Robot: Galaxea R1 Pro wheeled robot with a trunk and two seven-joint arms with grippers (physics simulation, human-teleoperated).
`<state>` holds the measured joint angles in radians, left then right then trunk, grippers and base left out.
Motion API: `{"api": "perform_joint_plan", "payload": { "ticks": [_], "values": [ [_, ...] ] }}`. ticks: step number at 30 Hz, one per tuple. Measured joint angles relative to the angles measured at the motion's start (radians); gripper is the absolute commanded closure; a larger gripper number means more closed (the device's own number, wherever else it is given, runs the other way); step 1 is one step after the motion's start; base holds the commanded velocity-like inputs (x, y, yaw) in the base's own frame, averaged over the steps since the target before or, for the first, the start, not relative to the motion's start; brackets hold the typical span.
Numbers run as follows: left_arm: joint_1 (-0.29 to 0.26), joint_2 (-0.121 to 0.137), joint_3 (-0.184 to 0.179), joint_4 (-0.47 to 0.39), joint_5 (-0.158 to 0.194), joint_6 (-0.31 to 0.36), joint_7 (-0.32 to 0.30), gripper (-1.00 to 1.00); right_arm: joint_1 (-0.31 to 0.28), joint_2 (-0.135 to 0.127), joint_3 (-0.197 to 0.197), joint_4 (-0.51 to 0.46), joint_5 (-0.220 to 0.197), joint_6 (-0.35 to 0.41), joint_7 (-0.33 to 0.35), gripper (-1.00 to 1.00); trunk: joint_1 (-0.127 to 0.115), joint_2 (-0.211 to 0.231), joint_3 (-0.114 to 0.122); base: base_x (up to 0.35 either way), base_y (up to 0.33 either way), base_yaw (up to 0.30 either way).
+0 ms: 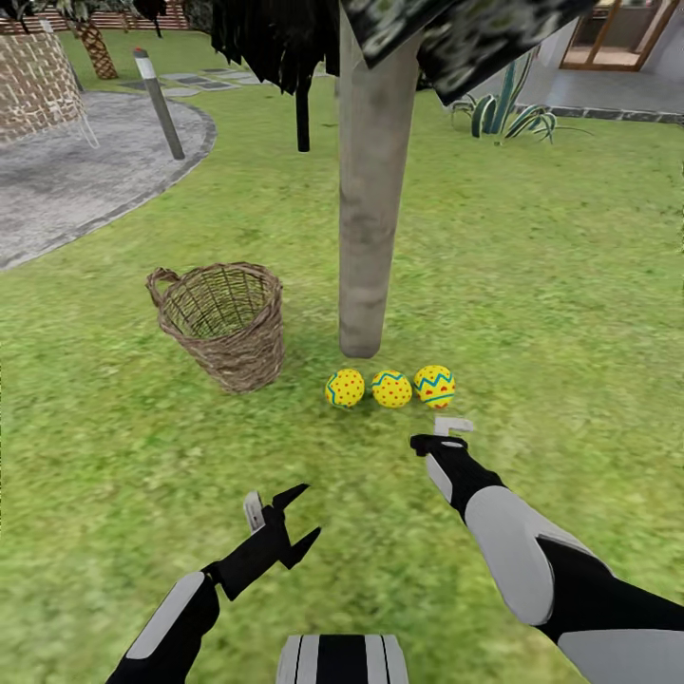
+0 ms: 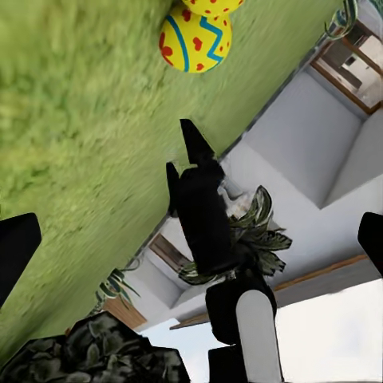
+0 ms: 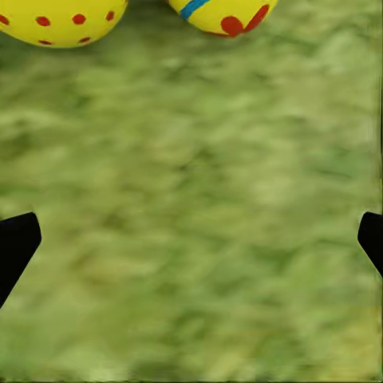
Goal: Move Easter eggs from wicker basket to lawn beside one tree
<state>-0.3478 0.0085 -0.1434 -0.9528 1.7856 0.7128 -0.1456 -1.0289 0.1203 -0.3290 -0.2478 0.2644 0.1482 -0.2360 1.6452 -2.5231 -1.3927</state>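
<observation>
Head view, nearest: left gripper hovers over the lawn, fingers spread wide, holding nothing. Right gripper hangs just short of the eggs, fingers parted and empty. Beyond it, three Easter eggs lie in a row on the grass at the foot of the tree. Wicker basket stands upright beside the trunk, nothing visible inside. Farther off lies a grey patio.

Garden surroundings, daylight, even illumination.
Grey paved round patio with grey cylindrical bollard light; woven lattice bench; scaly-trunked palm; spiky green striped agave; white house with timber-framed glass door.
</observation>
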Motion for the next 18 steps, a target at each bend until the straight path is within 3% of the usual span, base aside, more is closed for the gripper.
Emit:
{"api": "perform_joint_plan", "payload": {
  "ticks": [2,8,11,15,18],
  "values": [
    [0.000,0.018,-0.002,-0.002,0.000,0.001,0.000,-1.00,0.034,-0.020,0.000,-0.001,0.000,0.078,0.004,-1.00,-0.001,0.000,0.008,-0.012,0.003,0.000],
    [-0.002,0.044,-0.001,-0.011,-0.001,-0.004,0.002,-1.00,0.103,-0.043,0.001,0.000,0.009,0.113,0.005,-1.00,-0.004,0.002,0.031,-0.001,0.000,0.000],
    [-0.003,0.088,0.001,-0.013,-0.001,-0.008,0.062,-1.00,0.112,-0.072,0.003,0.019,0.013,0.137,0.008,-1.00,-0.005,0.003,0.043,0.000,0.000,0.000],
    [-0.002,0.146,0.000,-0.014,-0.012,-0.008,0.195,-1.00,0.115,-0.099,0.007,0.069,0.017,0.175,0.009,-1.00,-0.007,0.004,0.058,0.000,0.000,0.000],
    [-0.002,0.192,-0.005,-0.006,-0.021,-0.008,0.221,-1.00,0.117,-0.122,0.007,0.081,0.018,0.178,0.020,-1.00,-0.008,0.004,0.070,0.000,0.000,0.000]
  ]
}}
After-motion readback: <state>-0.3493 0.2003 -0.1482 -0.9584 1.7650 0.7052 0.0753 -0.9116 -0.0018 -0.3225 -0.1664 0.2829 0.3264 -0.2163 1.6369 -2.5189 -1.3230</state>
